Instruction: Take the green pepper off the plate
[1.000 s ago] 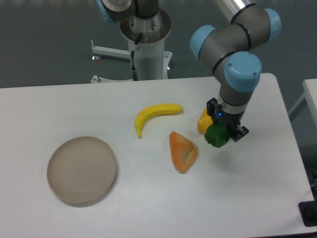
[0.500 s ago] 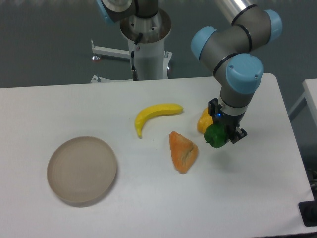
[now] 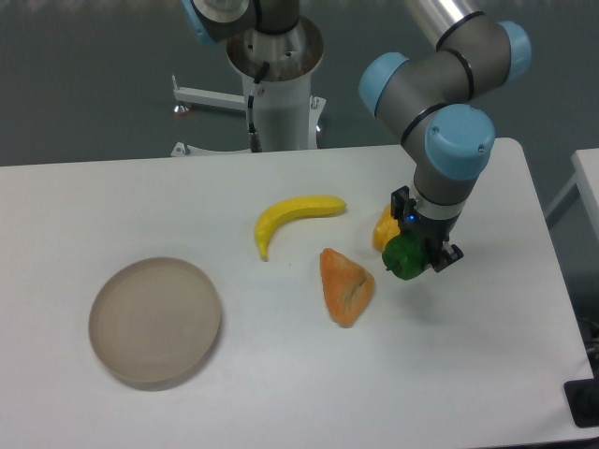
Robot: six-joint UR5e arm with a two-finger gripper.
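Green pepper (image 3: pixel 404 257), small, glossy and lumpy, sits clamped in the black two-finger gripper (image 3: pixel 417 253), well over on the right side of the white table (image 3: pixel 281 374)! Near the front left, the round beige-grey plate (image 3: pixel 154 321) lies bare, so the pick looks done, judging by that. Beyond: an orange wedge-shaped pastry (image 3: pixel 346 285), a yellow-orange pepper (image 3: pixel 385 229) behind the claw, then a yellow banana (image 3: pixel 292 216)

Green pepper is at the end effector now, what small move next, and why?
Probably a slow, short lift straight up. The end effector appears closed on the green pepper, which sits far from the plate and well above the yellow pepper; rising vertically avoids nudging it.
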